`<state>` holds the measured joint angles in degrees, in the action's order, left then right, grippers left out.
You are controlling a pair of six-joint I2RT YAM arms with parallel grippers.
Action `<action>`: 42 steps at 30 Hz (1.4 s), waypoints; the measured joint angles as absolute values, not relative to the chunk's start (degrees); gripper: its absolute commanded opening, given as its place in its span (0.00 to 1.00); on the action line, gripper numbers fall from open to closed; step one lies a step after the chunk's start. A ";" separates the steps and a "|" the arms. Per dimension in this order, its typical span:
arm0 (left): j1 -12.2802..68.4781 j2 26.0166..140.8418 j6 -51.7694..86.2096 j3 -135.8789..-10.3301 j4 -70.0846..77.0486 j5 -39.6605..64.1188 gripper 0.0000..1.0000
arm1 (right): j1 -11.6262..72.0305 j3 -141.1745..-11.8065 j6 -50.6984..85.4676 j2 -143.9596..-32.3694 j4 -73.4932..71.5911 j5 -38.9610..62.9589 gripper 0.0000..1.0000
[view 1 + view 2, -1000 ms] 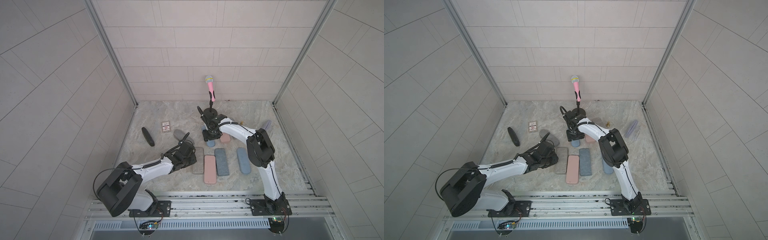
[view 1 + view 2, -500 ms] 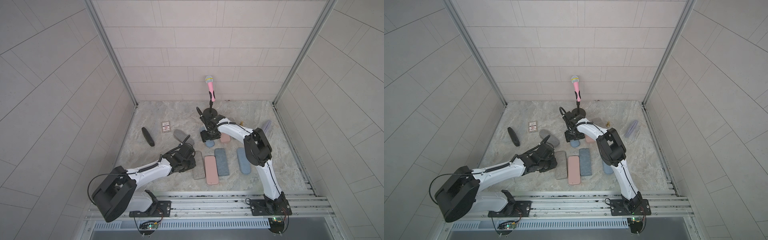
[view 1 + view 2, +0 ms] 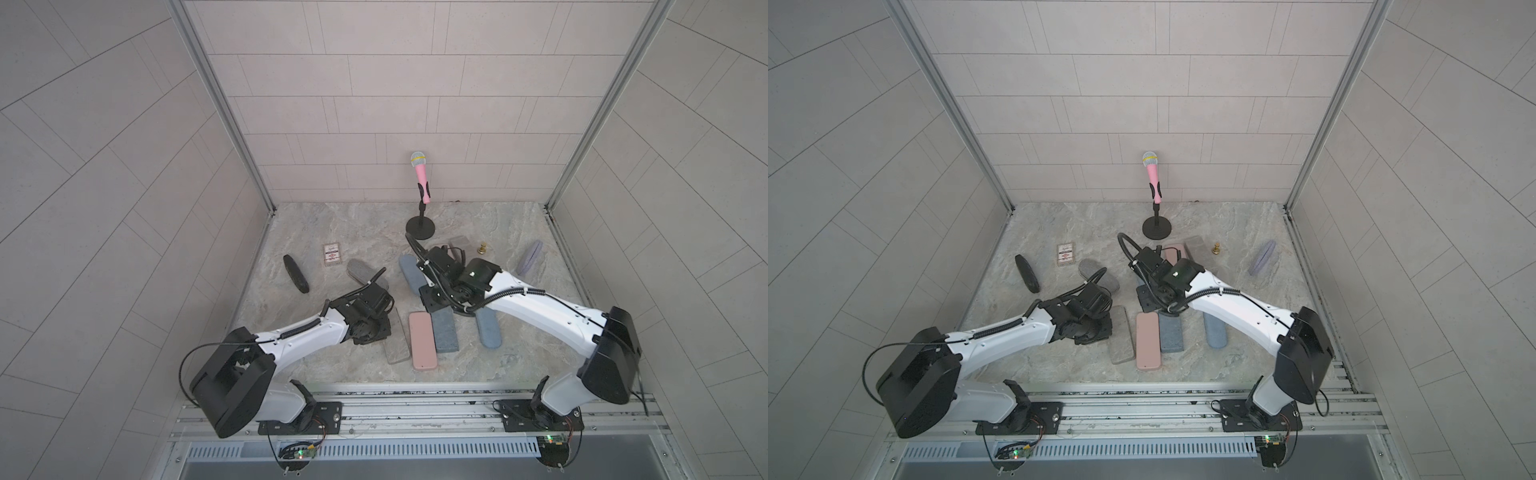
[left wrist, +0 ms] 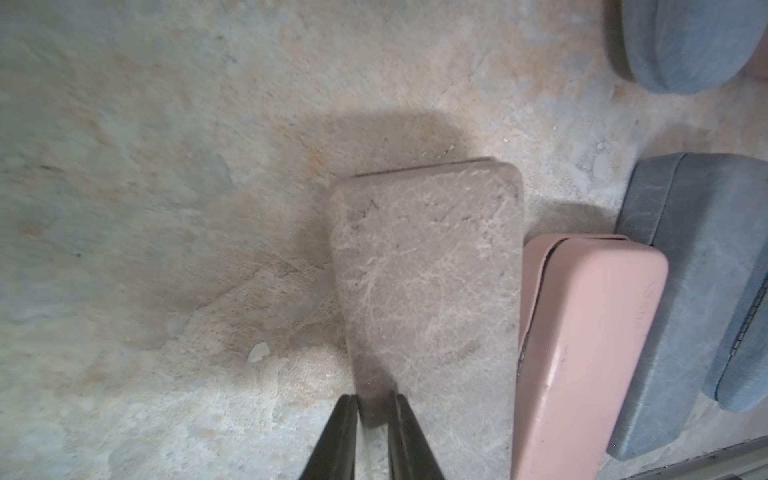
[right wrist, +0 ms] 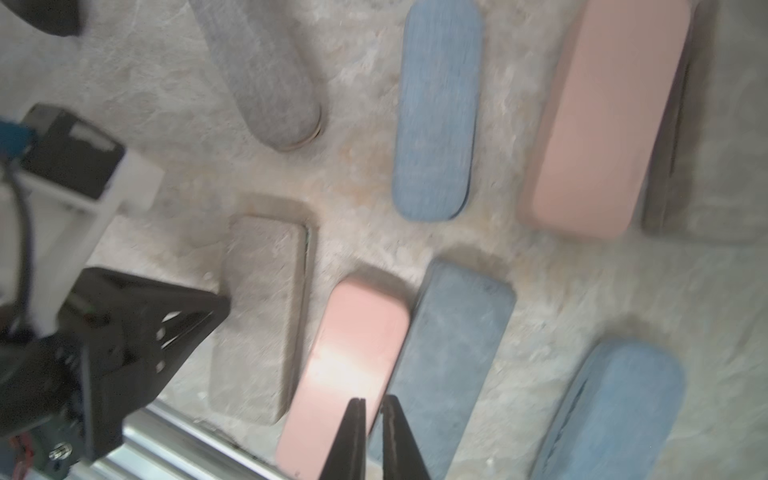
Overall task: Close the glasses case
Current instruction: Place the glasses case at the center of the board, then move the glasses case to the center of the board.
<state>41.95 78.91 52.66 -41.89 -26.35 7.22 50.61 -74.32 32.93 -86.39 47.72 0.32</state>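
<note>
The grey case (image 4: 428, 282) lies flat beside the pink case (image 4: 582, 340), its long axis running straight ahead of the left gripper (image 4: 374, 397), whose empty jaws, pressed almost together, sit over its left long edge; the right gripper (image 5: 372, 399), likewise pinched narrow, hangs farther off, above the pink case.

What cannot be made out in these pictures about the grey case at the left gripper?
- Grey case: one end cut off by the left wrist view's edge; in both top views the left arm covers part.
- Small brass object: too small to identify in both top views.
</note>
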 measured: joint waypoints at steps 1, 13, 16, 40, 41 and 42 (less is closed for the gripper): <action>41.95 79.20 52.38 -42.54 -27.03 7.20 0.20 | 52.99 -71.88 34.41 -85.06 47.75 -0.05 0.08; 38.57 76.44 49.95 -47.16 -33.78 4.84 0.22 | 68.82 -56.95 49.19 -82.81 48.88 -0.30 0.08; 36.91 73.84 49.89 -47.24 -35.53 3.90 0.22 | 69.56 -55.88 50.96 -82.81 47.16 0.14 0.09; 26.63 69.28 49.91 -39.77 -37.34 6.87 0.23 | 70.50 -54.43 51.86 -93.27 38.68 5.08 0.11; 26.63 69.38 49.89 -39.77 -37.19 6.96 0.23 | 70.17 -54.43 51.62 -93.38 38.68 5.08 0.11; 26.63 69.47 49.89 -39.75 -37.01 7.11 0.23 | 69.69 -54.52 51.29 -93.54 38.72 5.08 0.11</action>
